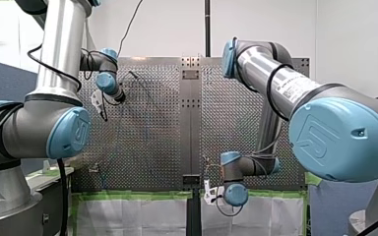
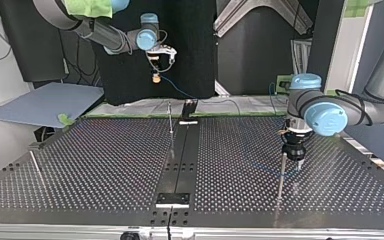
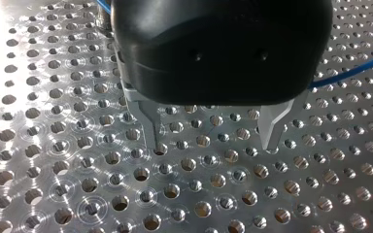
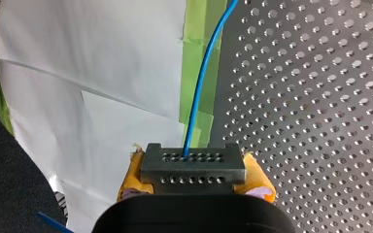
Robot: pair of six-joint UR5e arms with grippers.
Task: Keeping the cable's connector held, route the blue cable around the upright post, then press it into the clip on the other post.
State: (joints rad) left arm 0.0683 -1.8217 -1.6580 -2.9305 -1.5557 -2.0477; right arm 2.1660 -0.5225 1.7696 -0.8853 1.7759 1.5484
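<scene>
**Routing station: one tool loaded, one unloaded**

Right gripper [image 2: 156, 75]: hangs high over the far edge of the perforated metal table [image 2: 105, 165], at the top view's left. Clamps yellow pads [image 4: 256, 177] on the grey perforated block connector [image 4: 193, 161].

Thin blue cable [image 4: 201, 82]: leaves the connector's face, runs out towards the table, passes behind the left gripper.

Black left gripper [image 3: 213, 145]: hovers just above the table at the top view's right, metal fingers [image 3: 272, 128] spread apart.

Thin upright metal post [image 2: 281, 172]: stands just beside the left gripper.
</scene>
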